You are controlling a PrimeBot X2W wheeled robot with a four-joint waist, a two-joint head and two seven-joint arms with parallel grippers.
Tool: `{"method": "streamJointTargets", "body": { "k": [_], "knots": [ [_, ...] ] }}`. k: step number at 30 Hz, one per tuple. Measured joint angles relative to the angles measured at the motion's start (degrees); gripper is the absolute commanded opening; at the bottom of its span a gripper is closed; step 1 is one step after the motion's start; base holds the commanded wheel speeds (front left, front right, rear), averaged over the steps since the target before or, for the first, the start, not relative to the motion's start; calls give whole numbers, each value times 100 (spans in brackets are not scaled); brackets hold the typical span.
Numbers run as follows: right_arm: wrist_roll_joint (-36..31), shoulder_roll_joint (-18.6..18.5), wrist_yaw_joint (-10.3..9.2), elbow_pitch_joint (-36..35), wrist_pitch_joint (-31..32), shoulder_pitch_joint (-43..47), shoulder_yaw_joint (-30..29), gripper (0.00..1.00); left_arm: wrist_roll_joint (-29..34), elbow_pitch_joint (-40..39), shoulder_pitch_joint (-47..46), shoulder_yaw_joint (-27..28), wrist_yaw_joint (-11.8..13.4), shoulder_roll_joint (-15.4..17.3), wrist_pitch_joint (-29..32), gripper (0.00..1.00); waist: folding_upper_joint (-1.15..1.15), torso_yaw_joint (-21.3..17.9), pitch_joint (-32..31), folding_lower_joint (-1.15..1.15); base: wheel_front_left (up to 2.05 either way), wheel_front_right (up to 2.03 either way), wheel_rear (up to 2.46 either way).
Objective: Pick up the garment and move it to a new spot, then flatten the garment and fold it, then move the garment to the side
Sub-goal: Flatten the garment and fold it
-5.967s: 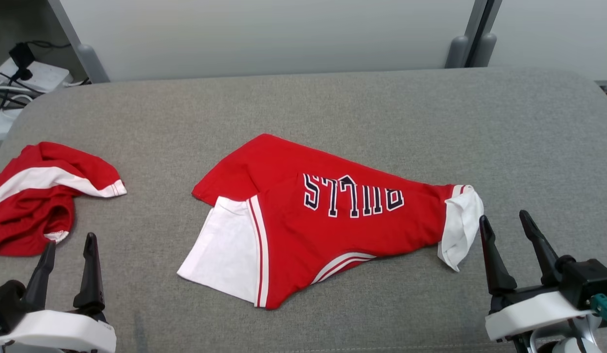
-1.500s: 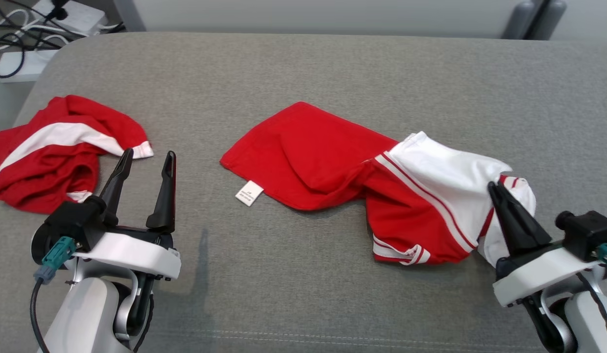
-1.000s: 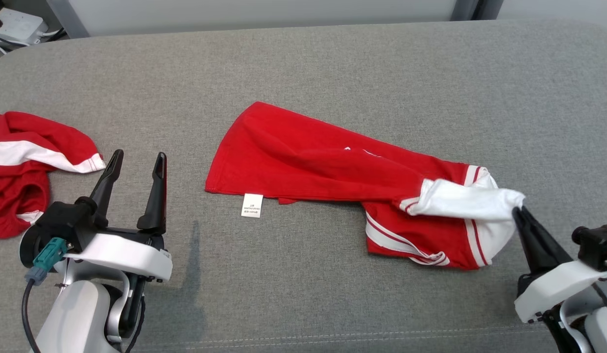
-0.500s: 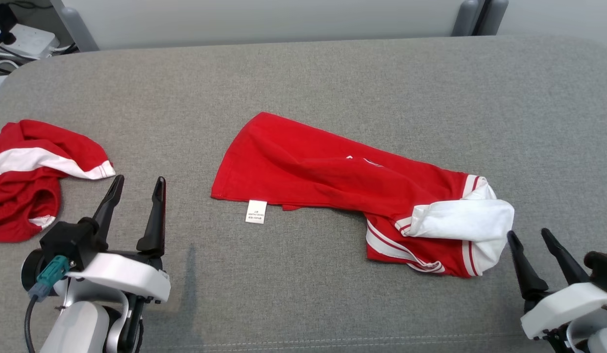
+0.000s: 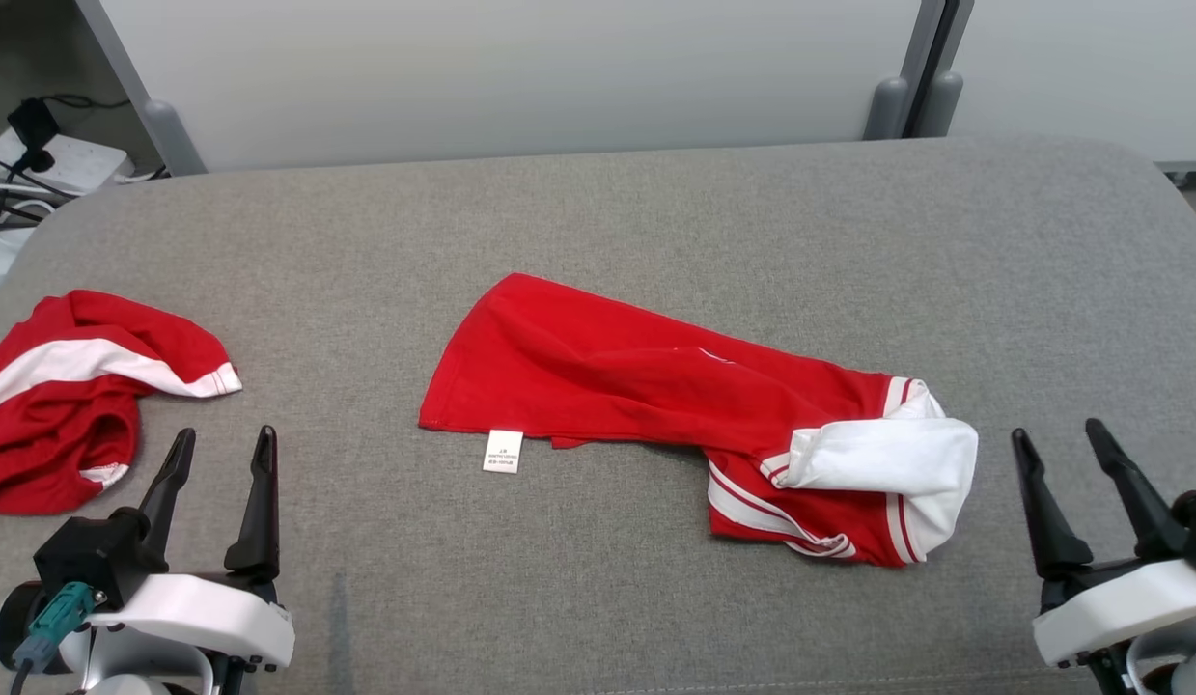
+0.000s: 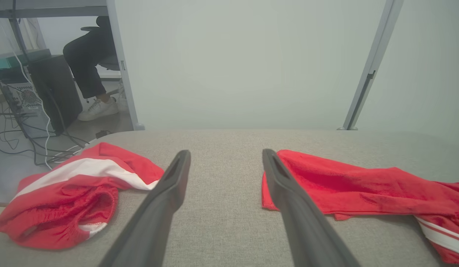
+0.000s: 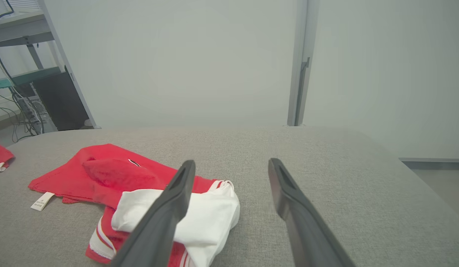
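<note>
2 grippers flanked the head view: the left gripper (image 5: 224, 434) at the lower left and the right gripper (image 5: 1056, 431) at the lower right, each with its dark fingers spread wide, nothing between them, and clear of any cloth. Between them the garment (image 5: 646, 376), red with white trim, lay crumpled lengthwise on the grey cushion (image 5: 598, 222). Its white label (image 5: 502, 451) stuck out at the near left hem, and its white sleeve (image 5: 892, 458) was folded over at the right end, near the right gripper but apart from it. 1 other cloth (image 5: 67, 405), also red and white, sat bunched at the cushion's left edge, just beyond the left gripper. Cables (image 5: 18, 183) lay past the far left corner. In the left wrist view, the left gripper (image 6: 225, 152) stood wide over bare cushion, the other cloth (image 6: 73, 185) on its left and the garment (image 6: 362, 189) on its right; a person's leg (image 6: 85, 63) showed behind a partition. In the right wrist view, the right gripper (image 7: 231, 162) was wide and empty, 1 finger crossing in front of the sleeve (image 7: 207, 211).
</note>
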Motion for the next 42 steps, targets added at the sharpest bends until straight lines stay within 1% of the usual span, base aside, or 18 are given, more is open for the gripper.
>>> {"method": "streamJointTargets", "body": {
  "k": [4,8,10,15,18,33,37,40,42],
  "knots": [
    [-261,182,1,-186,152,98,-16,100,-5,-56,113,-27,3,69,33,100,0,25,-122,0,0,0,0],
    [-453,487,1,-400,288,419,-155,100,-5,-142,255,-77,55,81,98,100,0,40,-264,0,0,0,0],
    [-495,575,0,-486,316,581,-192,100,-5,-187,327,-77,101,86,98,100,0,38,-303,0,0,0,0],
    [-541,749,1,-665,425,850,-221,100,-8,-207,414,-67,108,113,101,100,0,-34,-367,0,0,0,0],
    [-548,776,1,-742,450,898,-231,100,-16,-220,453,-67,149,119,141,100,0,-65,-371,0,0,0,0],
    [-570,794,1,-875,492,911,-269,100,-56,-292,453,-99,176,134,208,100,0,-60,-380,0,0,0,0],
    [-553,794,1,-895,492,911,-237,100,-90,-294,450,-175,172,141,307,100,0,-52,-366,0,0,0,0],
    [-506,791,1,-902,538,911,-222,100,-104,-287,416,-280,140,142,421,100,0,-43,-323,0,0,0,0],
    [-494,791,1,-901,648,905,-235,100,-114,-238,321,-409,42,136,570,100,0,-45,-259,0,0,0,0]
  ]
}}
